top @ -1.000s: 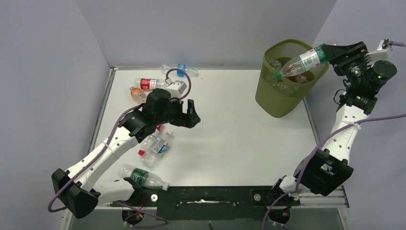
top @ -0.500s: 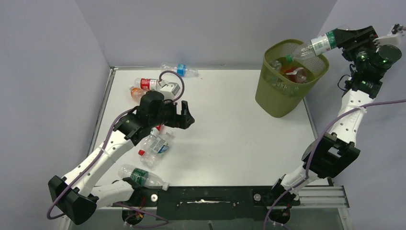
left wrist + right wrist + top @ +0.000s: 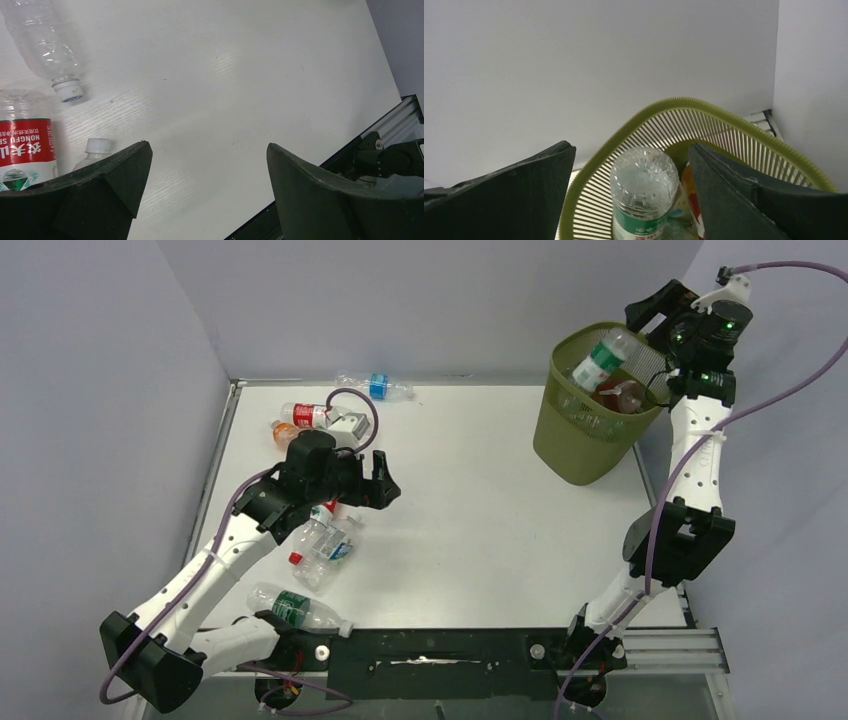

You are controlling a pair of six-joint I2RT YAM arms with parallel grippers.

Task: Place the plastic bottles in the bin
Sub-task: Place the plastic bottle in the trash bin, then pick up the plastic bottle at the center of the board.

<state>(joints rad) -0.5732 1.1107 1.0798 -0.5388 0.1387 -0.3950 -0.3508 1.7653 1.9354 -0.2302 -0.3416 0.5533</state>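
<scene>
The olive-green mesh bin [image 3: 580, 445] stands at the table's back right. A clear bottle with a green label [image 3: 600, 360] stands base-up inside it, among other bottles [image 3: 622, 395]. My right gripper [image 3: 648, 318] is open just above the bin's far rim. In the right wrist view the bottle's base [image 3: 644, 180] sits free between the spread fingers, inside the rim [image 3: 684, 104]. My left gripper [image 3: 385, 483] is open and empty over the table, beside loose bottles [image 3: 322, 540]. The left wrist view shows a red-label bottle [image 3: 25, 150] and a clear one [image 3: 45, 45].
More bottles lie on the left half: a blue-label one [image 3: 375, 386] by the back wall, a red-label one [image 3: 310, 415], an orange one [image 3: 285, 433], and a green-label one [image 3: 295, 608] near the front rail [image 3: 430, 650]. Grey walls close in left, back and right.
My right gripper swung lower over the bin, tipped the green-label bottle neck-down and let it go; the bottle now stands in the bin. My left arm shifted slightly left.
</scene>
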